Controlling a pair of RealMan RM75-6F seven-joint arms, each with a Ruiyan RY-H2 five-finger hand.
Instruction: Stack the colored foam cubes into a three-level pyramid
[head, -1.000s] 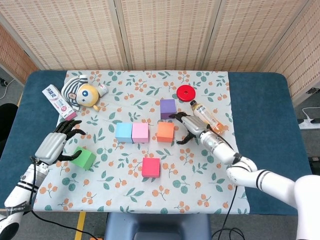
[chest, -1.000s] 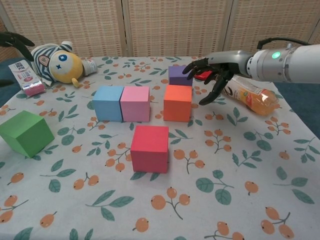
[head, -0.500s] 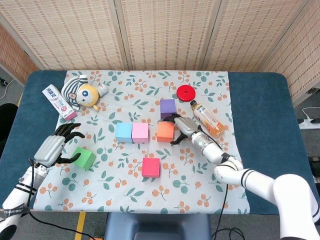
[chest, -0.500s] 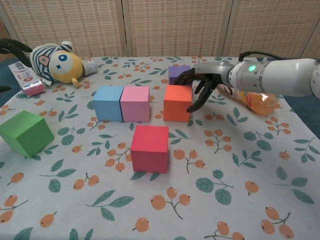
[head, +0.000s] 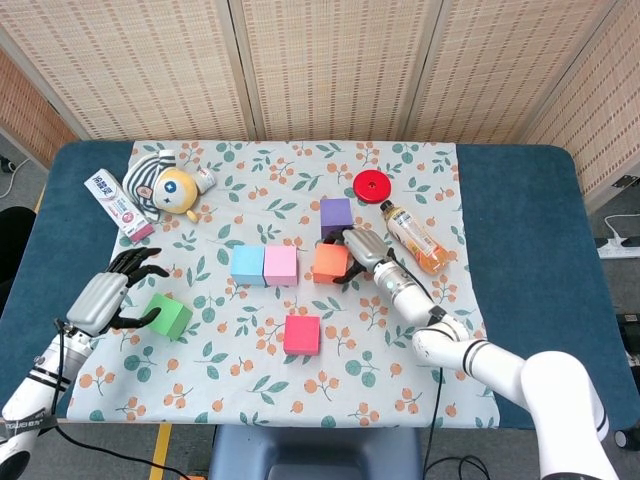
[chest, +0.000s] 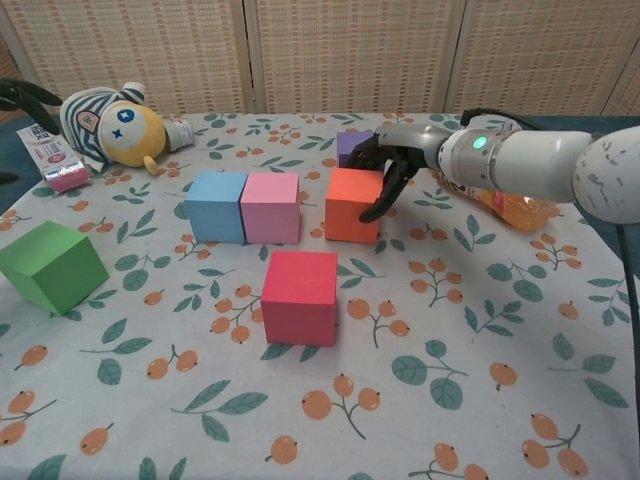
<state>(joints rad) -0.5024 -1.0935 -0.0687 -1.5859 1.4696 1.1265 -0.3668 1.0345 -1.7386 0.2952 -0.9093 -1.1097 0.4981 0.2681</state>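
Observation:
Blue cube (chest: 216, 206) and pink cube (chest: 271, 207) stand side by side. The orange cube (chest: 353, 205) sits a small gap to their right. My right hand (chest: 385, 170) lies against the orange cube's right face and top right edge, fingers spread and not closed round it. A purple cube (chest: 352, 147) stands just behind the hand. The red cube (chest: 300, 297) is alone in front of the row. The green cube (head: 168, 316) lies tilted at the left, with my left hand (head: 105, 295) beside it, fingers apart and holding nothing.
An orange drink bottle (head: 417, 239) lies just right of my right hand, and a red round lid (head: 370, 185) sits behind it. A striped plush toy (head: 165, 187) and a white-pink tube (head: 118, 205) lie at the back left.
My right hand has moved left from beside the bottle until its fingers rest on the orange cube's right side. The cubes have hardly shifted. The left hand stays by the green cube.

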